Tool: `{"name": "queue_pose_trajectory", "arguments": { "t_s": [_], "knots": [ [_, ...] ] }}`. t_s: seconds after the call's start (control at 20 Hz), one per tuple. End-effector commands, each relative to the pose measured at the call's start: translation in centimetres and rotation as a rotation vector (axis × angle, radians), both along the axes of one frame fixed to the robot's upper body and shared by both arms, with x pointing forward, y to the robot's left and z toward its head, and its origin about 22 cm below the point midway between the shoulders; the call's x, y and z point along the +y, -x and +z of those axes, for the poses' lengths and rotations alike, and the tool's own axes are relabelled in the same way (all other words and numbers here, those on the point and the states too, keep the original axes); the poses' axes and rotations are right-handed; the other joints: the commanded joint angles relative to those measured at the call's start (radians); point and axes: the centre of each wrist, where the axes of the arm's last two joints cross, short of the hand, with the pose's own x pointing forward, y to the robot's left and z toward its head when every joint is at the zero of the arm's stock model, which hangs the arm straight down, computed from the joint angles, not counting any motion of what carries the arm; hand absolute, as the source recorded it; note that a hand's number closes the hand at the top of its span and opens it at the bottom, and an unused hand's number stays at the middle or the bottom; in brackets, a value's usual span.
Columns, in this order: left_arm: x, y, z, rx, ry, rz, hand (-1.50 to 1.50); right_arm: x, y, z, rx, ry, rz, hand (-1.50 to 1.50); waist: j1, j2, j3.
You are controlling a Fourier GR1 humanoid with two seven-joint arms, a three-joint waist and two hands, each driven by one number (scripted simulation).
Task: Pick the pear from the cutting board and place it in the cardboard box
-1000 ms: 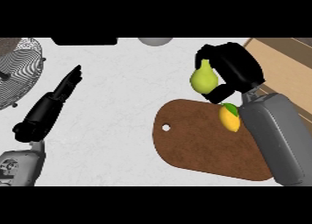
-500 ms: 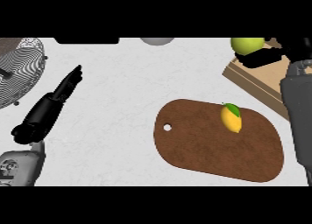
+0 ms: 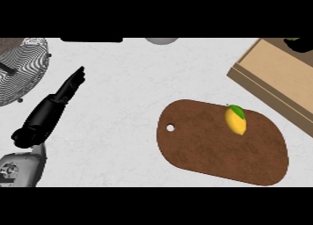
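Observation:
Only a green-yellow sliver of the pear (image 3: 290,40) shows at the upper right edge, over the far end of the cardboard box (image 3: 276,83). A small black part of my right hand (image 3: 306,44) shows beside the pear and curls round it; the rest of the hand is out of view. The brown cutting board (image 3: 211,151) lies at the lower right and carries a yellow fruit with a green leaf (image 3: 235,121). At the left, my left hand (image 3: 47,115) rests open above the counter with its fingers straight, pointing away from me.
A round wire basket (image 3: 20,70) stands at the far left, close to my left hand's fingertips. A grey round object (image 3: 161,40) and a dark flat object (image 3: 91,39) sit at the counter's far edge.
My right hand has carried the pear up off the cutting board and to the right, over the cardboard box, and almost out of view. The left hand has not moved.

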Motion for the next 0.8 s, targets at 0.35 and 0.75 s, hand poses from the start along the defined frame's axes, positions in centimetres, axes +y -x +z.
{"name": "queue_pose_trajectory", "arguments": {
  "t_s": [0.35, 0.75],
  "knots": [
    [-1.1, -0.2, 0.1, -0.003, 0.002, -0.022, 0.0, -9.1, 0.7, -2.6, 0.433, 0.037, -0.018, 1.5, 0.017, 0.007, 0.001],
    [-0.5, -0.9, 1.2, -0.019, -0.001, -0.042, 0.0, -12.0, 2.4, -6.4, 0.68, 0.042, 0.078, -1.5, 0.029, 0.012, 0.003]
  ]
}}
